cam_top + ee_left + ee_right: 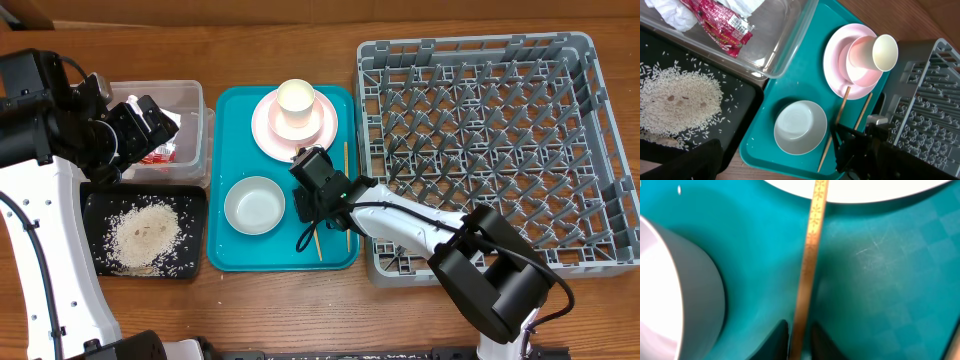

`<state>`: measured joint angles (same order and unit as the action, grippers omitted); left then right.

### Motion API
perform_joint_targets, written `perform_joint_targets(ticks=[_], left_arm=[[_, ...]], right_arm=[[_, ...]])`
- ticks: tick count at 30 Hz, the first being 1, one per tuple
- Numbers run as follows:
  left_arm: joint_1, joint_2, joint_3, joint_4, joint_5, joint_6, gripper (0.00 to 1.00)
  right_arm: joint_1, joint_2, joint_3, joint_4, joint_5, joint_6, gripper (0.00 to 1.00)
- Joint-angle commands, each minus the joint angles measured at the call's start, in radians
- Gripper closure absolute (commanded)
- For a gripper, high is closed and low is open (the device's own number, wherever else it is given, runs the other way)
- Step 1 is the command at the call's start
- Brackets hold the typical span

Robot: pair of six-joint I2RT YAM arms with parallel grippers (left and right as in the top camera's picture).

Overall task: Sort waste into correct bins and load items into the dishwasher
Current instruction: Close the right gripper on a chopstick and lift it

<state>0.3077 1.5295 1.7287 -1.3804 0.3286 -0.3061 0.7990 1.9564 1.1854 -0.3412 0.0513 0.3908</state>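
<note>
My right gripper is down on the teal tray, closing on one wooden chopstick. The second chopstick lies to its right. The grey-green bowl sits just left of the gripper. The pale pink plate holds the pink bowl and cream cup. My left gripper hovers open and empty over the clear tub, which holds the red wrapper and white napkin. Rice lies in the black tray.
The grey dish rack stands right of the teal tray, holding nothing, its near left corner close to my right arm. Bare wooden table lies along the front edge.
</note>
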Motion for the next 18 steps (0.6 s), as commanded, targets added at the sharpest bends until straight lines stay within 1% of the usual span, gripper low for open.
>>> perform_joint_targets(ticks=[1, 4, 7, 9, 15, 18], left_arm=[[0.000, -0.013, 0.012, 0.001, -0.003, 0.022, 0.00], [0.000, -0.013, 0.012, 0.001, -0.003, 0.022, 0.00], [0.000, -0.013, 0.012, 0.001, -0.003, 0.022, 0.00], [0.000, -0.013, 0.012, 0.001, -0.003, 0.022, 0.00], [0.000, -0.013, 0.012, 0.001, -0.003, 0.022, 0.00], [0.000, -0.013, 0.012, 0.001, -0.003, 0.022, 0.00]], right_arm=[[-0.003, 0.013, 0.012, 0.001, -0.031, 0.006, 0.87], [-0.002, 0.013, 0.013, -0.005, -0.031, 0.006, 0.89], [-0.002, -0.003, 0.017, -0.010, -0.031, 0.006, 0.96], [-0.002, -0.032, 0.029, -0.026, -0.031, 0.006, 0.96], [-0.003, -0.201, 0.093, -0.105, -0.030, 0.006, 0.96], [-0.009, -0.307, 0.109, -0.149, -0.026, -0.042, 0.96]])
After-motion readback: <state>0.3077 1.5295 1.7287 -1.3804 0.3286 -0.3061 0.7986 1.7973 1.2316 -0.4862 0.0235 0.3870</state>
